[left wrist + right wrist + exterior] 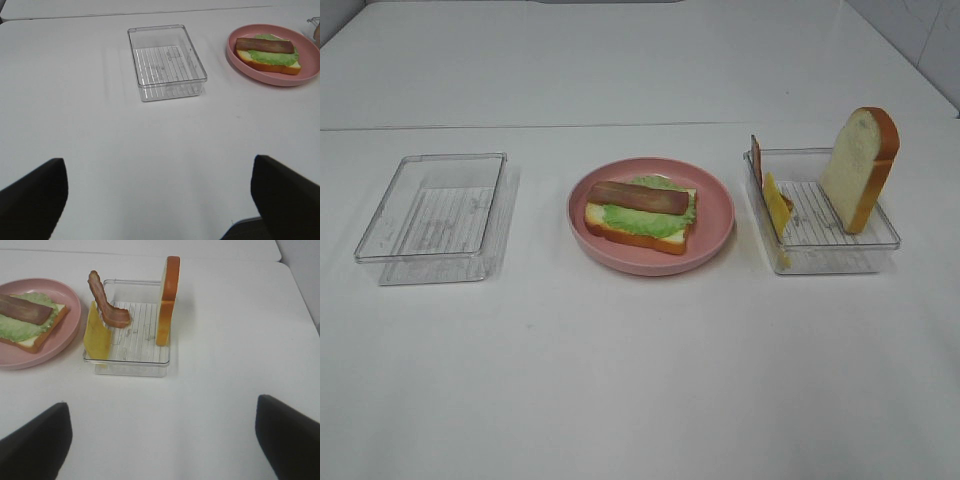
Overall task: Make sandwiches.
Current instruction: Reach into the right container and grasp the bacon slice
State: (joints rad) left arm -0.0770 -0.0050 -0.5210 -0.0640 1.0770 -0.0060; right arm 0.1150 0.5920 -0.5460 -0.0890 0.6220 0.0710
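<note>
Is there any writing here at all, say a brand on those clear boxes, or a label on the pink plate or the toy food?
No readable text in any view.
Left clear tray: a faint patch among the floor ribs might be a moulded mark, too small to read.
Right clear tray, pink plate, half-built sandwich: no print or labels visible.

Jaws of left gripper point(159, 197), right gripper point(164, 437) cropped by frame edge; pink plate point(69, 336) partly cut off.
</note>
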